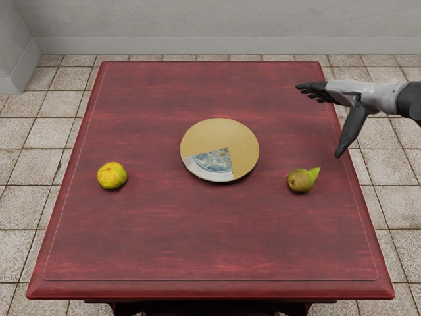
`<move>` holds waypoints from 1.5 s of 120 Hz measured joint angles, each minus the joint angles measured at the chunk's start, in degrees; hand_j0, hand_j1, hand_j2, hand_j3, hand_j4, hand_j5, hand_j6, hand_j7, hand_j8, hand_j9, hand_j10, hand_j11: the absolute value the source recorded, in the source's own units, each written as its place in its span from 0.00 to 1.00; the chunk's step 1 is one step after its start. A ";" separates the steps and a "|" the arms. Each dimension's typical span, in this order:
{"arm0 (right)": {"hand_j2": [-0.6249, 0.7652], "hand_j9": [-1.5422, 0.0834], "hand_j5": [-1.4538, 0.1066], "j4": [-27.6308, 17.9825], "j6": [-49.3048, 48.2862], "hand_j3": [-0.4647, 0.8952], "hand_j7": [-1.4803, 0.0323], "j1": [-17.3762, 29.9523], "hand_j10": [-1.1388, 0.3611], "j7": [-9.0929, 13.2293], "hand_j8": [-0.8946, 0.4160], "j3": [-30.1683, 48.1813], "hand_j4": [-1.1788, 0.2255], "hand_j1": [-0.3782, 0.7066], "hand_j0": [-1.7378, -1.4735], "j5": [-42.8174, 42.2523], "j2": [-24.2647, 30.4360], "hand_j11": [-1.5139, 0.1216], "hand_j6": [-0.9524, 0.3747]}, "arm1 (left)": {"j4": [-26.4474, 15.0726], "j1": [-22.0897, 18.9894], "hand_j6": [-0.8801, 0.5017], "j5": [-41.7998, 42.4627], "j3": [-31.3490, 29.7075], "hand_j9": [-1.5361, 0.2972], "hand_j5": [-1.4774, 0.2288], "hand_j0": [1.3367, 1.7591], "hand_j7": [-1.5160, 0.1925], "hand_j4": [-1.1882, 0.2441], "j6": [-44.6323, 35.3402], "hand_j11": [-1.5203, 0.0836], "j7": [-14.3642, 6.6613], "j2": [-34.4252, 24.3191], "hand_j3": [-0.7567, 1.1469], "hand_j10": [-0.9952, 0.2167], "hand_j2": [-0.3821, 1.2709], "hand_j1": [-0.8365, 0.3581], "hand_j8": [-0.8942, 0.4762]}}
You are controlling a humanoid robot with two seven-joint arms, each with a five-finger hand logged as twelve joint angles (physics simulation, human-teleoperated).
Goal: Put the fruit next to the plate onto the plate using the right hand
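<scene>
You see your right hand (343, 97) coming in from the right edge of the picture. It shows over the far right part of the table (197, 230), just at the table's right edge (how high it stands above the surface, you cannot tell from this view). The hand is released: the fingers (310, 87) are stretched out toward the left, the thumb (348, 135) hangs downward, and it holds nothing. The pear (301, 180) lies on the table to the right of the plate (223, 135), near its rim but not touching it, with its greener pointed end turned to the right. In the picture the pear is below the hand and a little to its left, and between them you have only bare table surface, so this way is open. The thumb tip is the part of the hand that comes nearest to the pear. A strip of table separates the pear from the right edge, and toward the near edge the surface is wide and free. The plate sits about in the middle of the table, round and tan, with a blue-grey wedge pattern on its near part, and its surface is bare. On the plate's left, well apart from it and closer to the left edge of the table, rests a yellow-green round fruit (112, 176). Around the table you see a tiled floor (26, 131) and a pale wall (197, 20) behind.
</scene>
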State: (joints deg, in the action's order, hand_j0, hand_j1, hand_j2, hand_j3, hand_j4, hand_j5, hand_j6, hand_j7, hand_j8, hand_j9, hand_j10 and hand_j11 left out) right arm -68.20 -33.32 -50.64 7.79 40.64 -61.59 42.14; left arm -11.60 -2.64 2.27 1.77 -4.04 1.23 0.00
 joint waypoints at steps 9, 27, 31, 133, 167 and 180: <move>0.44 0.92 0.90 -3.53 1.51 0.34 0.94 2.42 0.73 -2.15 0.65 -0.96 0.81 0.07 0.30 -3.86 1.35 0.89 0.69 | 0.00 0.00 0.64 0.00 0.00 0.84 0.87 0.76 0.89 0.83 0.00 0.95 0.00 0.00 0.40 0.82 0.23 0.99 0.65; 0.44 0.86 0.84 -7.90 7.45 0.34 0.89 7.95 0.69 -8.50 0.60 -1.83 0.76 0.14 0.30 -6.85 3.08 0.84 0.63 | 0.00 0.00 0.64 0.01 0.00 0.84 0.87 0.76 0.89 0.83 0.00 0.95 0.00 0.00 0.40 0.82 0.23 0.99 0.65; 0.43 0.85 0.83 -8.30 8.15 0.34 0.87 8.99 0.68 -10.34 0.59 -1.92 0.75 0.16 0.30 -7.15 3.31 0.83 0.62 | 0.00 0.00 0.64 0.01 0.00 0.84 0.87 0.76 0.89 0.83 0.00 0.95 0.00 0.00 0.40 0.82 0.23 0.99 0.65; 0.41 0.63 0.60 -10.09 28.79 0.34 0.64 12.26 0.50 -16.47 0.38 -16.96 0.56 0.46 0.30 -11.53 2.56 0.61 0.42 | 0.00 0.00 0.64 0.00 0.01 0.84 0.87 0.76 0.89 0.83 0.00 0.95 0.00 0.00 0.40 0.82 0.23 0.99 0.65; 0.45 0.55 0.52 -10.27 27.19 0.34 0.55 12.19 0.48 -16.54 0.39 -16.96 0.47 0.56 0.30 -11.34 2.65 0.53 0.38 | 0.00 0.00 0.64 0.00 0.01 0.84 0.87 0.76 0.89 0.83 0.00 0.95 0.00 0.00 0.40 0.82 0.23 0.99 0.65; 0.54 0.51 0.48 -10.25 26.66 0.34 0.51 12.12 0.45 -16.57 0.37 -16.51 0.44 0.56 0.30 -11.05 2.87 0.49 0.35 | 0.00 0.00 0.64 -0.01 0.01 0.84 0.87 0.76 0.89 0.83 0.00 0.95 0.00 0.00 0.40 0.82 0.23 0.99 0.65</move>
State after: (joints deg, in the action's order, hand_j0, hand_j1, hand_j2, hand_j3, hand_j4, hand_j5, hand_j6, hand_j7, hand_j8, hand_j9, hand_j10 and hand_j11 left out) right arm -78.45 -6.66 -38.52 -8.78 24.13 -72.64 45.01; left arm -11.60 -2.64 2.26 1.77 -4.04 1.23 0.00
